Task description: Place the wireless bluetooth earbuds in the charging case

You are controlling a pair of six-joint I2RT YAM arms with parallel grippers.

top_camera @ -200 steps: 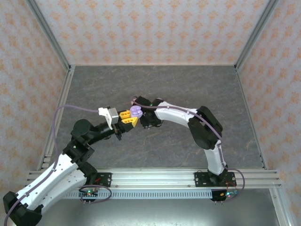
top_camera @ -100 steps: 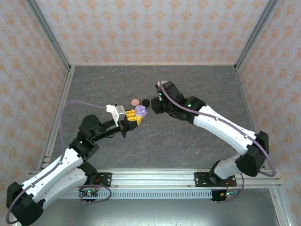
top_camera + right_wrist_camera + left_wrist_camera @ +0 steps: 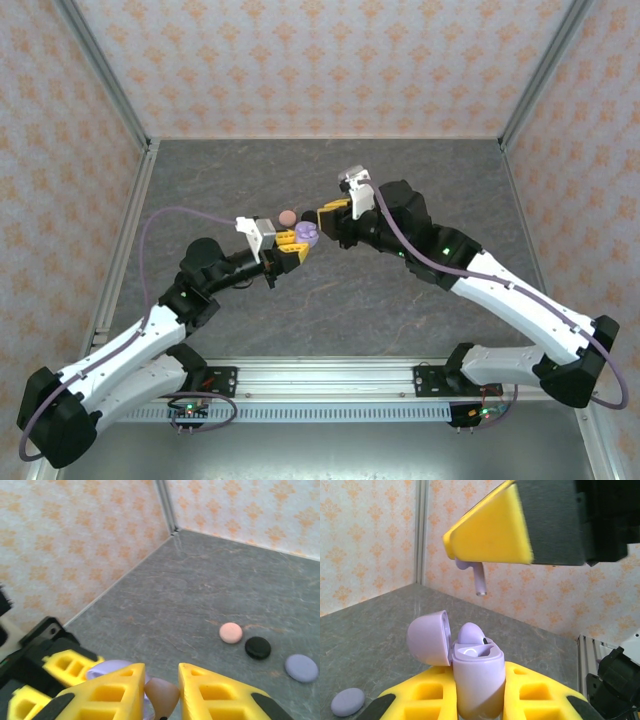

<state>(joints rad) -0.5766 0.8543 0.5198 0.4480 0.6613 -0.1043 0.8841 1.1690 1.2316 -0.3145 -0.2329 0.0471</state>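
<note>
Over the middle of the table (image 3: 200, 590), lifted well up off it: the purple charging case (image 3: 477, 675), standing upright and pinched tight in the left gripper (image 3: 288, 243), with the lid (image 3: 427, 637) flipped open to one side and the mouth facing up. Seems to have one bud sitting in it (hard to be sure from here). Just above that open mouth, not touching it: a purple earbud (image 3: 479, 582), squeezed in the right gripper (image 3: 161, 669), fat end tucked between the yellow fingers, thin stem hanging out below. Long way of the bud: up and down, stem tip pointing at the case. Best arm for the next bit, at a guess: the right one, with only a short way down to go and the stem to line up with the free slot. Lying flat on the table below: a pink disc (image 3: 230, 632), a black disc (image 3: 258, 648) and a purple disc (image 3: 301, 668), not part of this move.
</note>
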